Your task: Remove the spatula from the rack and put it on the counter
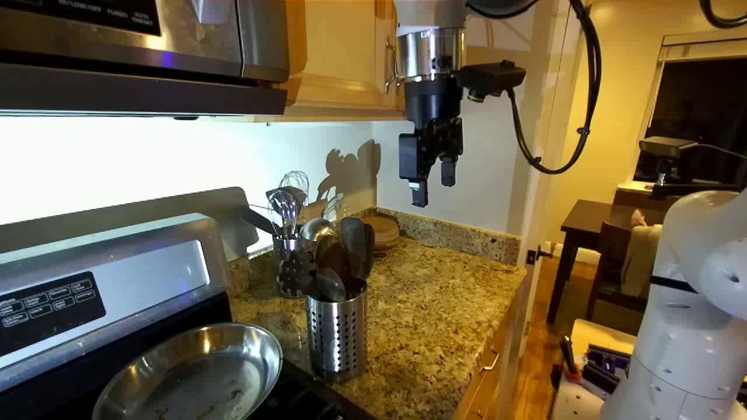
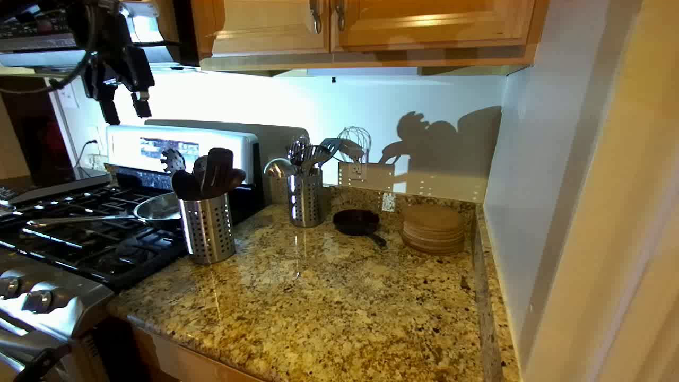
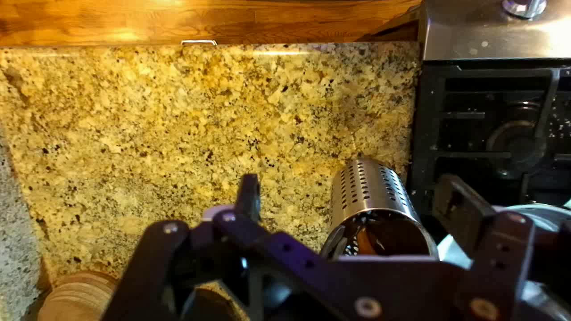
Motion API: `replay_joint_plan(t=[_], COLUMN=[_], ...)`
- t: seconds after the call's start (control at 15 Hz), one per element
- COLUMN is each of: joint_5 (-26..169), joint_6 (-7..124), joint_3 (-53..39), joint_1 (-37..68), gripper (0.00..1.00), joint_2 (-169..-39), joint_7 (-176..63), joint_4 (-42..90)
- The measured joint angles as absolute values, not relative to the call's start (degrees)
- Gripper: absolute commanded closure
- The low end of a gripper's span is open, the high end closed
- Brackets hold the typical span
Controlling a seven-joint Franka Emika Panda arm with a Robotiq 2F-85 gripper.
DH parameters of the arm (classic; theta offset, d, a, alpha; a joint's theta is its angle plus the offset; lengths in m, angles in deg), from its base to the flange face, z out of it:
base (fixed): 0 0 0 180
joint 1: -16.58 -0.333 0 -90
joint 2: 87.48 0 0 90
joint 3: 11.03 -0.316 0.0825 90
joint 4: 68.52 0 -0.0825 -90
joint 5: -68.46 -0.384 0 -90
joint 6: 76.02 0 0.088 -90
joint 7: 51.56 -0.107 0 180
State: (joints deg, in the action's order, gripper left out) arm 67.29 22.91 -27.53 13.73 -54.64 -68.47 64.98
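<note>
Wrist view gripper point(image 3: 350, 194): spread wide, grasping nothing
Rack point(image 3: 378, 189): below gripper; visible inside from wrist, outside only in both exterior views

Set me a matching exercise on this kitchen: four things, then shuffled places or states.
1. Black two-fingered gripper
2. Round shiny steel pan
3. Front perforated silver metal cylindrical rack
4. Stack of round wood-coloured discs

A. Back corner of the speckled brown-tan granite counter
B. Holding dark utensils
C. Open and empty, in mid-air
D. On the black stove top

Pairs: 1-C, 2-D, 3-B, 4-A
</note>
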Motion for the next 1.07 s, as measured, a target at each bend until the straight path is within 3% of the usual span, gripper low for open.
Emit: replay_joint_plan(t=[1.07], joint_5=[68.02], joint_6=[27.31], joint_3=[-25.64], joint_1=[13.89], gripper=[0.0], joint_2=[-57.59], joint_7=[-68.15], joint_4=[64.79])
